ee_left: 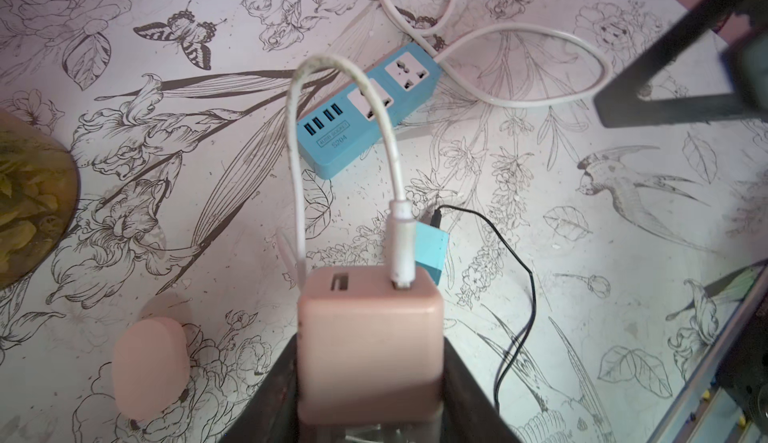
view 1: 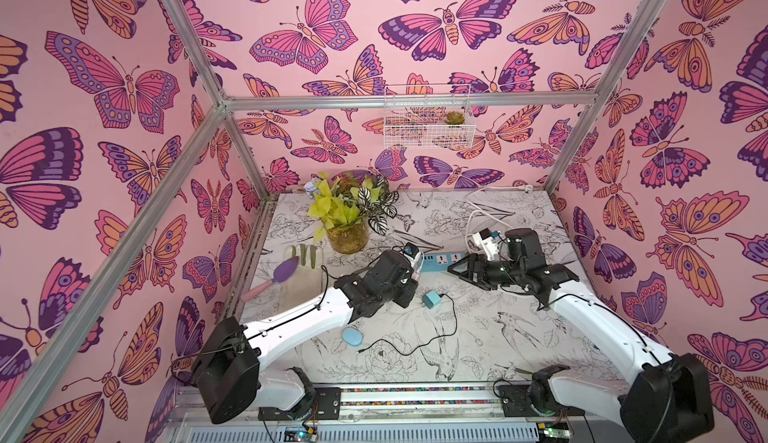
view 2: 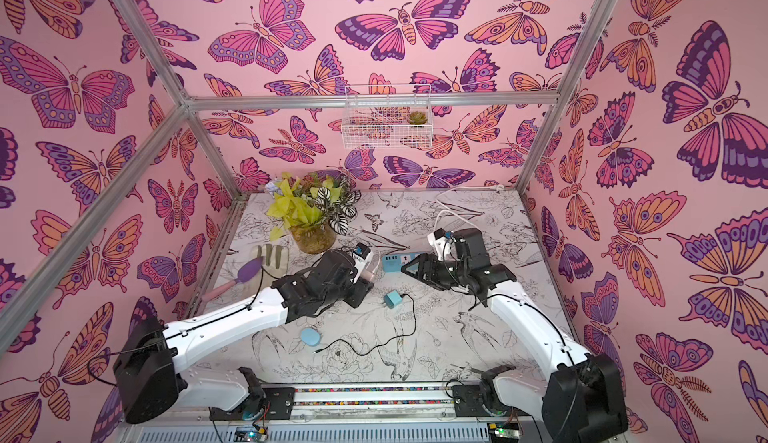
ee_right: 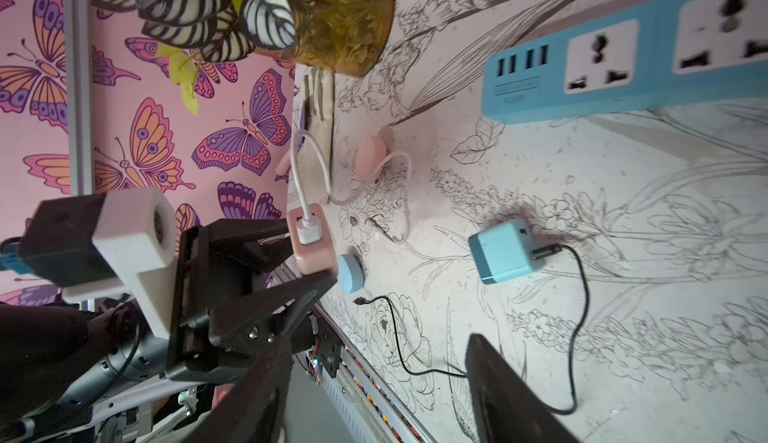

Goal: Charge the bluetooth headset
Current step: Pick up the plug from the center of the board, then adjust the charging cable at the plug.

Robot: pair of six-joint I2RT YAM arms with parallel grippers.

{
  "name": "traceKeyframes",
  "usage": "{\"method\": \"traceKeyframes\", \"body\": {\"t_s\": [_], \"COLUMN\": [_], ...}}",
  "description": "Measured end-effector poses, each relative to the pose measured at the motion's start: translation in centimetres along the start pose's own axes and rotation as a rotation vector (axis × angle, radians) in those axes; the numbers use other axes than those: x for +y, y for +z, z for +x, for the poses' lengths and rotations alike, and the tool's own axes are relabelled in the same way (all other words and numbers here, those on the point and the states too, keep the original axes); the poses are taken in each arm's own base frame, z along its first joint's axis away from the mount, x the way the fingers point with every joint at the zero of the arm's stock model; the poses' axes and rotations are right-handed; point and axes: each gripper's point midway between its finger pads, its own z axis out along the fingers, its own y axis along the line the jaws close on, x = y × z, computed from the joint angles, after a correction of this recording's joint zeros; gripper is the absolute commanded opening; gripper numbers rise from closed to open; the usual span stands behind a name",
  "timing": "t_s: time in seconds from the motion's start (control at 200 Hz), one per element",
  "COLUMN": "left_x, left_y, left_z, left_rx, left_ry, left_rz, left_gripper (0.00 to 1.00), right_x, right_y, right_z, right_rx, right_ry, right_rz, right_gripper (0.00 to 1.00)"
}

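Closest to the near edge of the worktop [view 1: 519,349], left of its middle, lies a blue headset case [view 1: 353,336]. The loose end of a black cable [view 1: 453,324] rests just beside it. That cable snakes back to a blue charger [view 1: 432,298] near the worktop's centre and is plugged into its side.

Just beyond, the left hand [ee_right: 309,256] is clenched on a pink charger [ee_left: 370,349], one finger on each flank. A white cable [ee_left: 390,162] sits in one of the charger's two ports and arches over. In the right wrist view it passes in front of the pink headset case [ee_right: 370,156], which lies on the worktop on the left-edge side of that hand. In both top views the left arm hides this case.

The blue power strip [ee_left: 370,108] lies across the middle of the worktop, its row of USB ports turned toward the pink charger, near it but apart. The right hand [ee_right: 382,339] hangs by the end of the strip nearer the right edge. It is released, its fingers spread with nothing between them.

Farther off, by the left edge, a pale glove [view 1: 305,272] lies flat with a purple brush [view 1: 286,270] on it. Toward the far left corner stands a glass jar of leafy plants [view 1: 348,237]. The strip's white cord [view 1: 482,208] loops toward the far right corner. On the back wall hangs a wire basket [view 1: 428,133] holding a small succulent [view 1: 455,118].
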Motion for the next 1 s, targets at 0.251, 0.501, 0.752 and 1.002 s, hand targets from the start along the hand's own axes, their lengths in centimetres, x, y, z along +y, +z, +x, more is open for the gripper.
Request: {"method": "traceKeyframes", "body": {"t_s": [0.251, 0.501, 0.752, 1.002], "left_x": [-1.9, -2.3, -2.5, -2.6], "left_y": [-1.9, -2.3, -2.7, -3.1], "left_z": [-1.7, -1.6, -2.0, -2.4], "left_rx": [-0.116, -0.152, -0.178, -0.197], "left_ry": [0.096, 0.148, 0.173, 0.181], "left_rz": [0.043, 0.039, 0.040, 0.042], "left_gripper": [0.24, 0.25, 0.25, 0.24], "right_x": [3.0, 5.3, 6.9, 7.1], "right_y": [2.6, 3.7, 4.3, 5.1], "right_z": [1.4, 1.9, 2.6, 3.1], "right_rx": [0.099, 0.148, 0.187, 0.215], "right_ry": [-0.044, -0.083, -0.113, -0.125], "right_rz": [-0.077, -0.124, -0.155, -0.158], "right_gripper": [0.63, 0.61, 0.56, 0.47]}}
